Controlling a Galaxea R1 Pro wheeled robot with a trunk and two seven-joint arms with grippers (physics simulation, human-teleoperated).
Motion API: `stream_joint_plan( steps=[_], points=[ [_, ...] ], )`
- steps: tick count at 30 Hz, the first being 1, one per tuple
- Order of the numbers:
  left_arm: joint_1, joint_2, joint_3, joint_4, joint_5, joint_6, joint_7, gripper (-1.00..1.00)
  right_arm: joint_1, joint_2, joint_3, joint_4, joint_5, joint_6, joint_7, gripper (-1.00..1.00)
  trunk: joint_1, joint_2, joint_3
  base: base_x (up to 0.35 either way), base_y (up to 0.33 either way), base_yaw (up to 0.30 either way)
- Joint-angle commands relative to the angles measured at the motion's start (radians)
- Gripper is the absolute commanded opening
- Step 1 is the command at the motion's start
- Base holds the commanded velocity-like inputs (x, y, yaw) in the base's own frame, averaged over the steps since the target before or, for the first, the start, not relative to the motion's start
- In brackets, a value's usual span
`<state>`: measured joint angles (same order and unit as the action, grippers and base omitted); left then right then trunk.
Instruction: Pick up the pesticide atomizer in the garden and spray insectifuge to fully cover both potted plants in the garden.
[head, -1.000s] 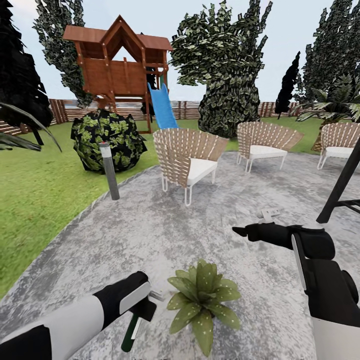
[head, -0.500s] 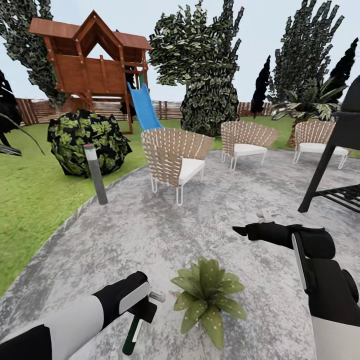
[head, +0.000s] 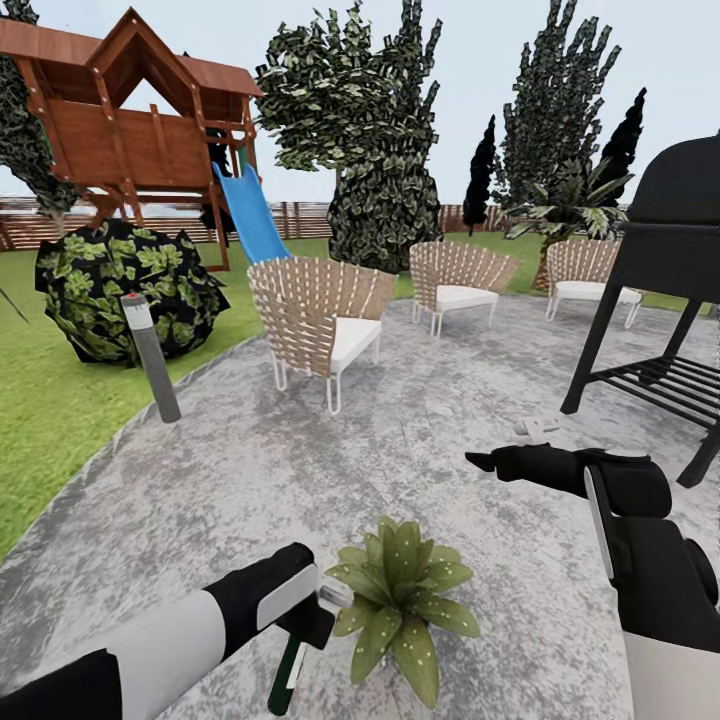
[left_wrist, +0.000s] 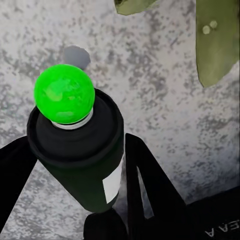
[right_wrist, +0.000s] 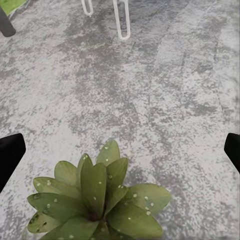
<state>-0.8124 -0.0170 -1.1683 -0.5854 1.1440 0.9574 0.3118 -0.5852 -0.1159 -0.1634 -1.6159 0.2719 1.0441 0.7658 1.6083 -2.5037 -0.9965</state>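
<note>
A potted plant (head: 400, 600), a low rosette of broad pointed green leaves dotted with pale specks, stands on the grey paving just ahead of me; its leaves hide the pot. My left gripper (head: 305, 625) is shut on the pesticide atomizer (head: 288, 672), a dark green bottle with a white label, held just left of the plant. Seen from the left wrist, the atomizer (left_wrist: 75, 145) has a bright green cap and sits between the black fingers (left_wrist: 145, 185), with leaf tips (left_wrist: 215, 40) close by. My right gripper (head: 495, 463) hovers open above and right of the plant (right_wrist: 95, 200).
Three wicker chairs (head: 320, 320) (head: 455, 280) (head: 580, 275) stand on the far paving. A black grill (head: 670, 290) is at the right. A grey bollard light (head: 152, 360), a leafy bush (head: 120, 290) and a wooden playhouse with a blue slide (head: 130, 130) border the lawn at left.
The camera has turned right, so the scene slid left and the grill came into view. My left gripper with the atomizer has edged closer to the plant. The right gripper holds its pose.
</note>
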Motion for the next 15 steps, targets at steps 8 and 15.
stream_joint_plan(
  steps=[8, 15],
  points=[
    [-0.100, -0.117, -0.001, 0.104, 0.013, 0.090, -0.031, -1.00, -0.004, -0.001, -0.001, -0.001, 0.010, 0.003, 0.011, 1.00, 0.000, 0.000, -0.001, 0.000, 0.000, -0.005],
    [-0.145, -0.131, -0.001, 0.142, 0.014, 0.090, -0.133, -1.00, -0.004, -0.001, -0.001, -0.001, 0.010, 0.003, 0.011, 1.00, 0.000, 0.000, -0.001, 0.000, 0.000, 0.000]
  ],
)
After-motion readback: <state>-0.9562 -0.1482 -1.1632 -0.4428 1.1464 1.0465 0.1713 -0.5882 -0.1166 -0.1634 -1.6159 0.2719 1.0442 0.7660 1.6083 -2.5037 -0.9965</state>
